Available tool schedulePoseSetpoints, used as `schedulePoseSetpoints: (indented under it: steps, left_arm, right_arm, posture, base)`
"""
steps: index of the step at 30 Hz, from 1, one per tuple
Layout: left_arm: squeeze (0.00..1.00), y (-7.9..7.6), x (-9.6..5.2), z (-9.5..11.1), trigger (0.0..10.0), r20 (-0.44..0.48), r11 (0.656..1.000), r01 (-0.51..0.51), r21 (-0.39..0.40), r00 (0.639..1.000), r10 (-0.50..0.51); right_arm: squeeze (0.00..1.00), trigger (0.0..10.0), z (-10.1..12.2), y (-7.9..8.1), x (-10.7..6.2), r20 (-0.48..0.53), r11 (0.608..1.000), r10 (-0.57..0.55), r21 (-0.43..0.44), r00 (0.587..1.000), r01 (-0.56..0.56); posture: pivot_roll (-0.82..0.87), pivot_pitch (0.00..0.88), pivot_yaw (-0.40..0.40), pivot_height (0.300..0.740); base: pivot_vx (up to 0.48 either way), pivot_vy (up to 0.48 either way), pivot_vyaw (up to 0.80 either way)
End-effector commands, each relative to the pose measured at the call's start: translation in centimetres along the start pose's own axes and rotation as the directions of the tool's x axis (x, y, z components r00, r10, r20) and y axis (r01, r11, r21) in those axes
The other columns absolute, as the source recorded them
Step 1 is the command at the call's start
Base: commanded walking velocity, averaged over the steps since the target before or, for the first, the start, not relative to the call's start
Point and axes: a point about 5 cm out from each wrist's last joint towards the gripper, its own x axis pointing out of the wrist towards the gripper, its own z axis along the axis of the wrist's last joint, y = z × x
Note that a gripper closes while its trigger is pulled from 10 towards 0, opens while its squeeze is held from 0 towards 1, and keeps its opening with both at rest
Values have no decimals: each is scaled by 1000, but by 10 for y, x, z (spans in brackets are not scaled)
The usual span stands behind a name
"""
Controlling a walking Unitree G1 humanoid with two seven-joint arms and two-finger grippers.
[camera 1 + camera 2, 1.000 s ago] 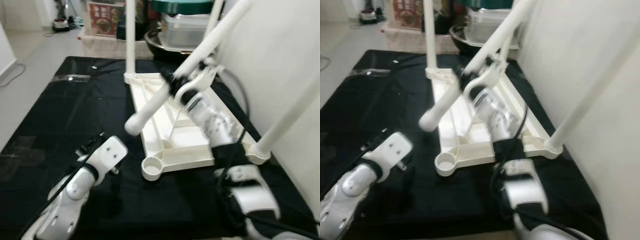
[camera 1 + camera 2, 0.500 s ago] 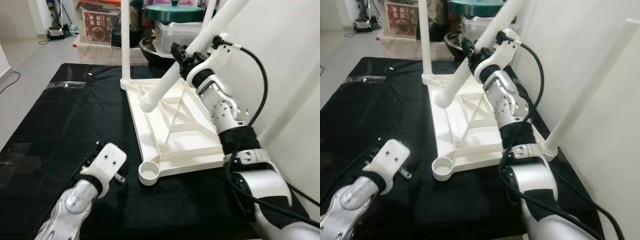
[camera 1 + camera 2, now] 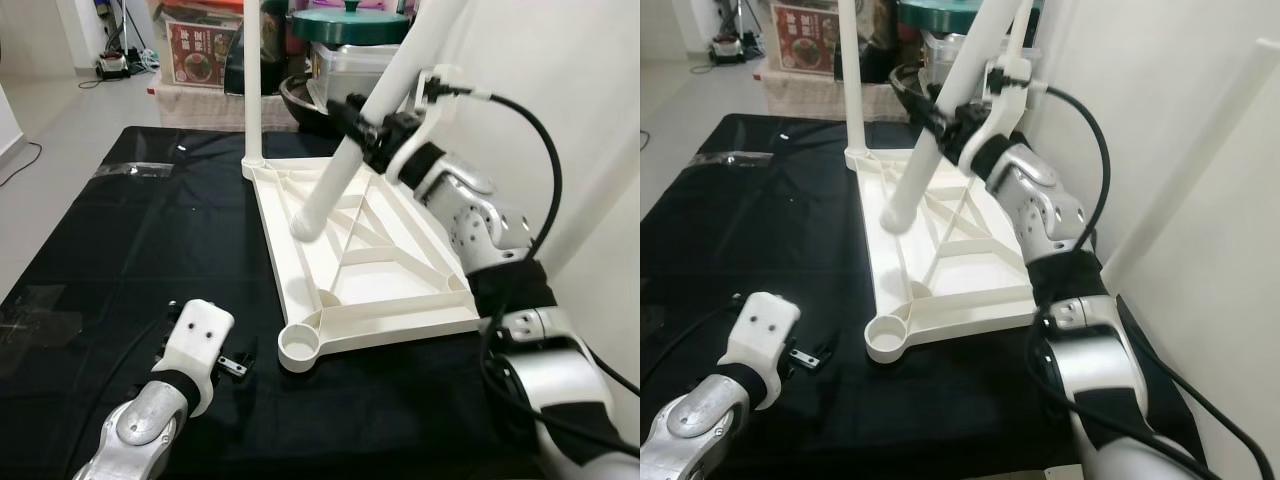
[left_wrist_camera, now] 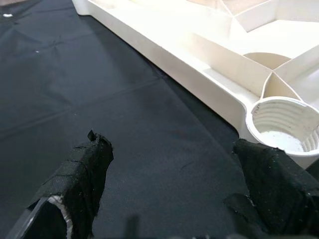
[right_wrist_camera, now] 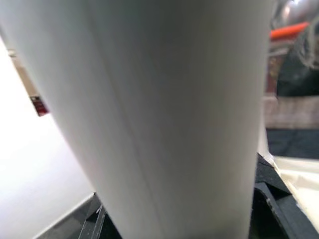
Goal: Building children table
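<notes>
Leg held aslant above the upturned table top

The white leg (image 3: 365, 130) is gripped by the right claw (image 3: 375, 130), its lower end short of the empty corner socket (image 3: 300, 346), which lies nearer the left claw (image 4: 169, 194), spread open on the black mat (image 3: 120, 240).

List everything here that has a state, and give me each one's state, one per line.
Tabletop: upside down on the black mat.
Near socket: empty, no leg in it.
Far leg: upright in its corner socket.
Loose leg: tilted, lower end above the tabletop.
Right gripper: shut on the loose leg.
Left gripper: open, holding nothing.
</notes>
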Motion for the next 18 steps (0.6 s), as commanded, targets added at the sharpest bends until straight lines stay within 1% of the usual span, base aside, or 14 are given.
schedulePoseSetpoints:
  steps: [1,2,4,5,6,7,9,11,12,14,15,16,17,18]
  left_arm:
    - [0,1,-2,-3,10000,-11,999,-9,-30,1000,9]
    - [0,4,-3,-4,10000,-10,999,-19,-51,1000,18]
    - [0,4,-3,-4,10000,-10,999,-19,-51,1000,18]
    - [0,6,-5,-4,10000,-10,997,-23,-75,1000,22]
    - [0,6,-5,-4,10000,-10,997,-23,-75,1000,22]
    - [0,8,-7,-4,10000,0,995,-27,-99,1000,28]
    - [0,8,-7,-4,10000,0,995,-27,-99,1000,28]
    - [0,13,-12,-6,10000,10,990,-42,-138,999,44]
    - [0,13,-12,-6,10000,10,990,-42,-138,999,44]
    - [0,22,-17,-9,10000,11,982,-74,-177,997,77]
    - [0,22,-17,-9,10000,11,982,-74,-177,997,77]
    - [0,25,-19,-10,10000,11,979,-82,-186,996,85]
    - [0,29,-21,-11,10000,11,975,-94,-201,995,98]
    - [0,29,-21,-11,10000,11,975,-94,-201,995,98]
  right_arm:
    - [0,10000,6,4,-1,2,999,38,-26,999,-38]
    - [0,10000,4,6,-3,-15,998,51,-30,999,-52]
    - [0,10000,4,6,-3,-15,998,51,-30,999,-52]
    - [0,10000,1,6,-4,-33,997,66,-36,997,-67]
    - [0,10000,1,6,-4,-33,997,66,-36,997,-67]
    - [0,10000,-2,7,-7,-61,994,95,-50,994,-98]
    - [0,10000,-2,7,-7,-61,994,95,-50,994,-98]
    - [0,10000,-9,11,-17,-117,979,181,-74,977,-190]
    - [0,10000,-9,11,-17,-117,979,181,-74,977,-190]
    - [0,10000,-11,20,-28,-151,954,276,-74,949,-289]
    - [0,10000,-11,20,-28,-151,954,276,-74,949,-289]
    - [0,10000,-11,23,-31,-159,947,300,-68,940,-314]
    - [0,10000,-16,26,-35,-169,942,318,-58,933,-332]
    - [0,10000,-16,26,-35,-169,942,318,-58,933,-332]
  posture:
    - [82,0,-102,740]
    - [85,0,-104,740]
    - [85,0,-104,740]
    - [88,0,-107,740]
    - [88,0,-107,740]
    - [91,0,-110,740]
    - [91,0,-110,740]
    - [92,0,-113,740]
    - [92,0,-113,740]
    - [89,0,-114,740]
    - [89,0,-114,740]
    - [89,0,-114,740]
    - [94,0,-117,740]
    - [94,0,-117,740]
  base:
    - [0,0,0]
    - [0,0,0]
    - [0,0,0]
    - [0,0,0]
    - [0,0,0]
    - [0,0,0]
    - [0,0,0]
    - [0,0,0]
    - [0,0,0]
    - [0,0,0]
    - [0,0,0]
    - [0,0,0]
    - [0,330,0]
    - [0,330,0]
